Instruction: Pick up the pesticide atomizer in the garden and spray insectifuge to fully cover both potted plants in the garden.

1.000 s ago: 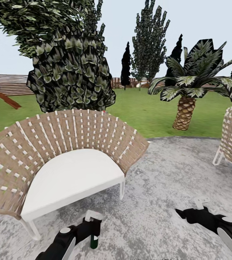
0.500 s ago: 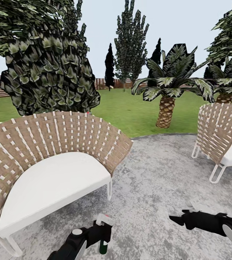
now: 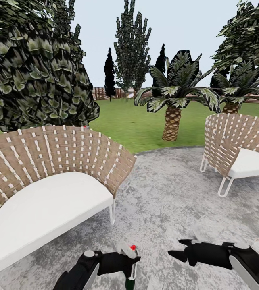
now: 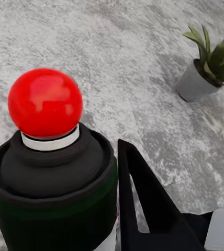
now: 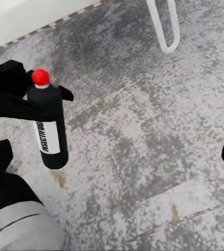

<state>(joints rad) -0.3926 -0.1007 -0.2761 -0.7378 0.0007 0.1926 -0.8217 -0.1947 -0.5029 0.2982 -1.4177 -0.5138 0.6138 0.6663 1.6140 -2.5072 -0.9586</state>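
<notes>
The left gripper (image 3: 126,264) is clamped on the neck of the pesticide atomizer (image 5: 50,125), holding it upright high above the grey stone patio (image 3: 174,193). The right gripper (image 3: 182,250) hangs over the patio with its fingers spread apart and nothing between them.

The atomizer is a small dark green bottle with a black neck, a white collar and a round red spray tip (image 4: 45,103). A white label with black lettering runs down its side.

Compared with the head view one second ago, the whole scene has shifted left, so the camera has turned right. The wicker armchair (image 3: 44,169) with the white cushion now sits further left, and a second wicker chair (image 3: 234,141) shows more fully at the patio's right edge. The red tip now shows above the left gripper.

One potted plant (image 4: 206,68) stands on the patio: a small grey pot containing narrow green leaves, well apart from the atomizer.
</notes>
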